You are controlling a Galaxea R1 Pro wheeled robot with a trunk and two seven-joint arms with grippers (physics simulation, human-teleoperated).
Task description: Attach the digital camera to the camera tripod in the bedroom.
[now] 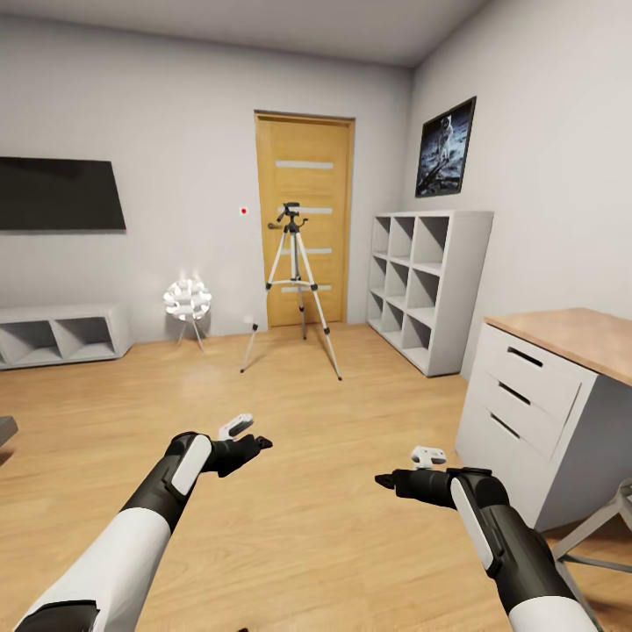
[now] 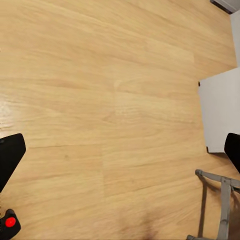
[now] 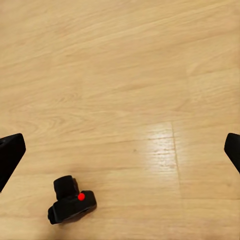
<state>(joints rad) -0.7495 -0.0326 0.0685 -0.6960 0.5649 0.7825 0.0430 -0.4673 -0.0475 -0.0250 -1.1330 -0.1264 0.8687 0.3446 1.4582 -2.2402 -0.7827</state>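
Observation:
The camera tripod (image 1: 293,281) stands on silver legs in front of the wooden door (image 1: 305,175), well ahead of both arms. The digital camera (image 3: 71,202), black with a red dot on top, lies on the plank floor below my right gripper (image 3: 120,152), toward one finger's side. Its red-dotted corner (image 2: 10,224) also shows at the edge of the left wrist view. My left gripper (image 1: 254,446) and right gripper (image 1: 391,481) hover over the floor. Both are open with nothing between the fingers.
A white cube shelf (image 1: 430,285) lines the right wall under an astronaut picture (image 1: 446,147). A white drawer desk (image 1: 527,395) with a grey chair leg (image 1: 597,527) is close on the right. A white floor lamp (image 1: 188,300) and a low bench (image 1: 57,335) stand at the left.

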